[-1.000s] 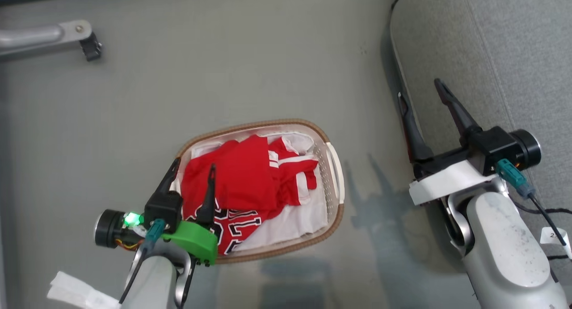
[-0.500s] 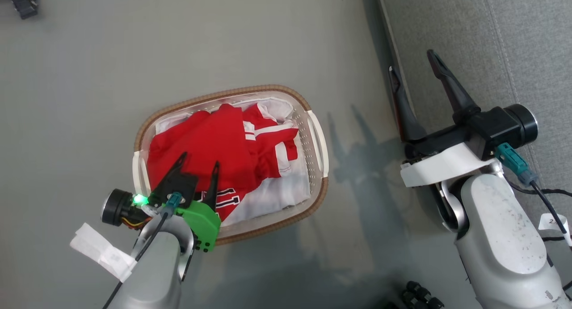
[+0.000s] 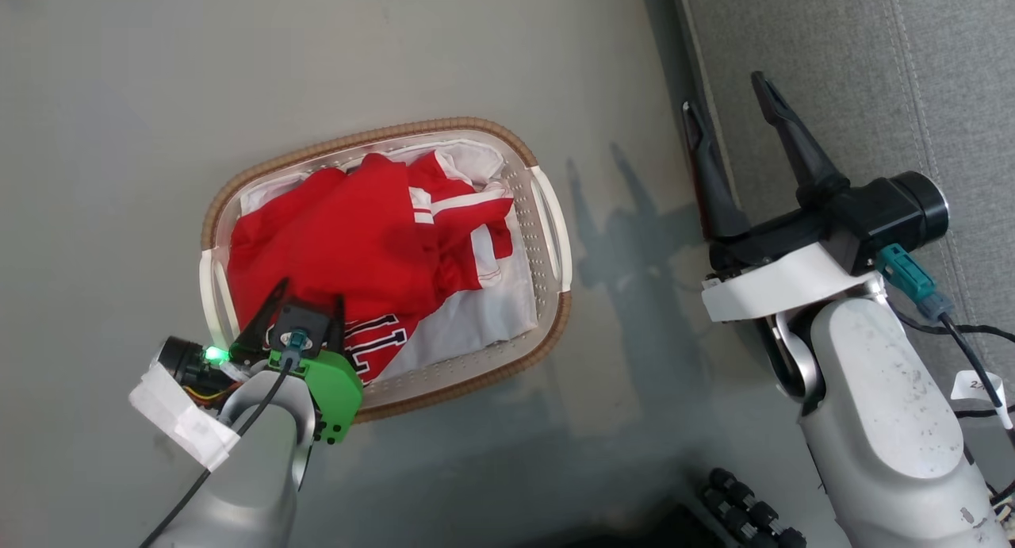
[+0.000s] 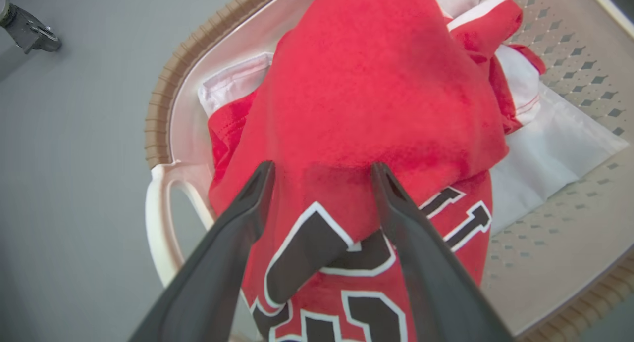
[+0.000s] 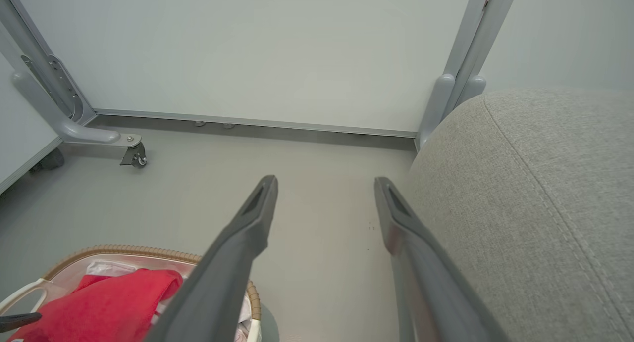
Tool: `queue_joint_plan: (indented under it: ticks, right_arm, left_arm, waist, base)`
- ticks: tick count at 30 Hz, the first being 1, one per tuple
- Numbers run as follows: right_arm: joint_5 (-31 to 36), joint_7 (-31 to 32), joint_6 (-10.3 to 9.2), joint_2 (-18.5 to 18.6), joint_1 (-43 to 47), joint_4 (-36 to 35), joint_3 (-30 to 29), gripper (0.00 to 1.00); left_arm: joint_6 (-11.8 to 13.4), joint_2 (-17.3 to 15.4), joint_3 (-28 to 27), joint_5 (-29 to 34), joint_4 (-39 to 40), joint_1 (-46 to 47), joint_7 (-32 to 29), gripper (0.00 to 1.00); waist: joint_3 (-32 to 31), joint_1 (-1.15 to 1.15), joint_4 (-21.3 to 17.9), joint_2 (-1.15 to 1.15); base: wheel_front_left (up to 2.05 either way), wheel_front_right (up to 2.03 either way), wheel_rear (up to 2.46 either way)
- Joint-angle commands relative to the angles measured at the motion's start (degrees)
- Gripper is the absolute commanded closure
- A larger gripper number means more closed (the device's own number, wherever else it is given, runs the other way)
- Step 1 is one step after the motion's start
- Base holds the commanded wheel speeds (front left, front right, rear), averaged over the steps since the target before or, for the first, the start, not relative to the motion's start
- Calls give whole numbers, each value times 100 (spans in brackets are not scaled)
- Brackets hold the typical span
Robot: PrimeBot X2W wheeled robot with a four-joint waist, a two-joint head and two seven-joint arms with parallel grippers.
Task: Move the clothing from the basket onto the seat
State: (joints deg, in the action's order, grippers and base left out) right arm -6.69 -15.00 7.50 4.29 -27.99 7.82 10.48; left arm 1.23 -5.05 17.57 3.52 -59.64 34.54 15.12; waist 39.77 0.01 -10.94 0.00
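Clothing (image 3: 349, 231) in basket (image 3: 444, 124) on floor (image 3: 119, 96); seat (image 3: 833, 72) right of basket, apart; left tool (image 3: 311, 289) above clothing at basket's left end.

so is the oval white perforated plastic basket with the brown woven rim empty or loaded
Loaded: the red numbered jersey and the red white-striped garment lie bunched inside the basket, on a white sheet.

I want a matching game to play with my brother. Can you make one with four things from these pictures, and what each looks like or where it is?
Things:
1. basket
2. seat
3. jersey
4. sheet

Descriptions:
A. plain white, lying in the basket
B. grey fabric
C. brown woven rim, standing on the floor
D. red with black-and-white numerals

Pairs: 1-C, 2-B, 3-D, 4-A
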Motion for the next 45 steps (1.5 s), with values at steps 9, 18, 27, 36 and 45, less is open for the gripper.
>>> queue_joint_plan:
  ticks: [9, 18, 27, 36, 45]
  right_arm:
    - [-25, -27, -2, -33, -92, -36, 18, 0]
    - [-50, -27, -2, -54, -118, -63, 49, 0]
    - [-91, -27, -2, -79, -178, -112, 106, 0]
    - [-143, -27, -2, -108, -248, -189, 156, 0]
    - [-206, -27, -2, -128, -328, -244, 192, 0]
  left_arm:
    - [44, 29, 80, -119, -610, 466, 6, 0]
    - [109, 97, 163, -167, -1231, 904, -172, 0]
    - [149, 94, 283, -181, -1370, 1173, -327, 0]
    - [248, -14, 423, -124, -1405, 1434, -541, 0]
    - [325, -111, 587, -69, -1422, 1669, -917, 0]
  waist:
    - [144, -1, 11, 0]
    - [264, -1, -40, 0]
    - [471, -1, -152, 0]
    - [742, -1, -273, 0]
    - [999, -1, -337, 0]
  base:
    - [0, 0, 0]
    - [0, 0, 0]
    - [0, 0, 0]
    - [0, 0, 0]
    - [0, 0, 0]
